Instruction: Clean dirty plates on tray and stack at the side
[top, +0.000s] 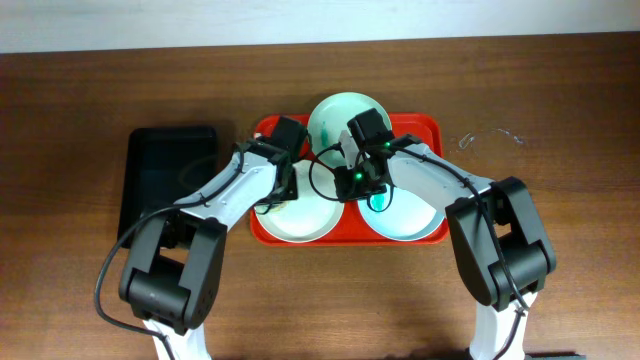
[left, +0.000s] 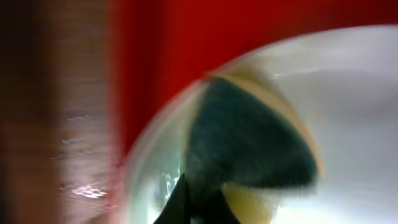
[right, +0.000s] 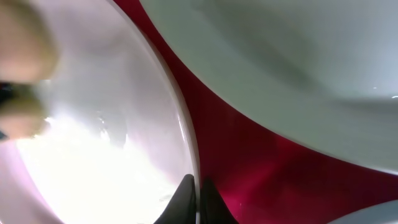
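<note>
The red tray (top: 432, 128) holds three pale plates: a back one (top: 330, 115), a front-left one (top: 300, 218) and a front-right one (top: 405, 220) with a teal smear. My left gripper (top: 280, 190) (left: 198, 196) is shut on a green-and-yellow sponge (left: 249, 137) that rests on the front-left plate (left: 348, 124). My right gripper (top: 350, 185) (right: 196, 186) is shut on that plate's rim (right: 185, 140), one finger on each side of it. The left wrist view is blurred.
A smaller black tray (top: 165, 175) lies on the wooden table (top: 560, 90) left of the red one. Small clear scraps (top: 490, 138) lie to the right of the red tray. In the right wrist view another plate (right: 280, 62) lies close beyond a strip of red tray (right: 249, 162).
</note>
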